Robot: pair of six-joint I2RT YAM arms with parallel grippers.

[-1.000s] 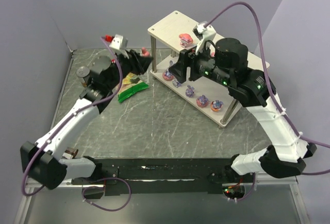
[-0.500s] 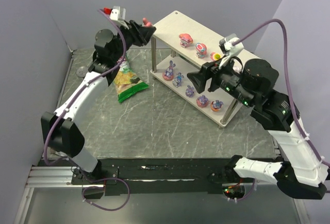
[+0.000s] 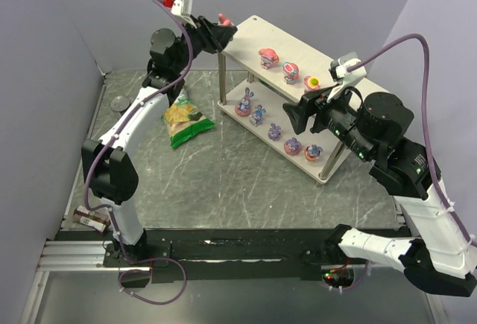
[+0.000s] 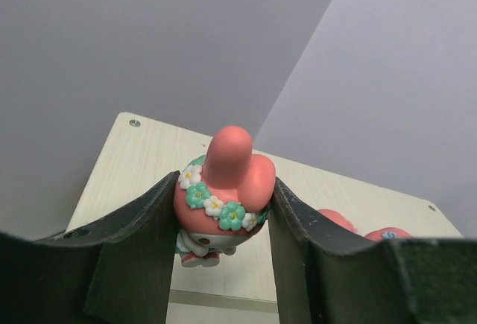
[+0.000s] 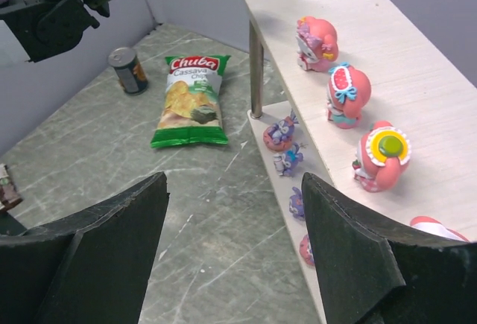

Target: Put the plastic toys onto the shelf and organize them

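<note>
The bench (image 3: 223,182) is dark and marbled, and the shelf (image 3: 250,30) stands on its far right part, two pale boards on thin posts.

My left arm (image 3: 138,119) stretches long and high from its base toward the shelf's far left corner. My right arm (image 3: 406,175) is folded, elbow up on the right, with the wrist aimed left at the shelf's front.

My left gripper (image 4: 225,190) hangs over that corner of the top board, clamped on a pink toy (image 4: 227,153) with a flower garland. The jaws press both its sides, and I cannot tell whether its feet touch the board. My right gripper (image 5: 235,190) hangs beside the shelf with its jaws spread wide and nothing between them.

A green chip bag (image 5: 190,100) lies flat on the bench left of the shelf, with a can (image 5: 128,68) to the left of it.

Three pink figures (image 5: 344,93) stand in a row on the top board. A fourth is cut off at my right wrist view's edge. Five purple bunny figures (image 3: 275,130) line the lower board, partly hidden under the top board from my wrist.
</note>
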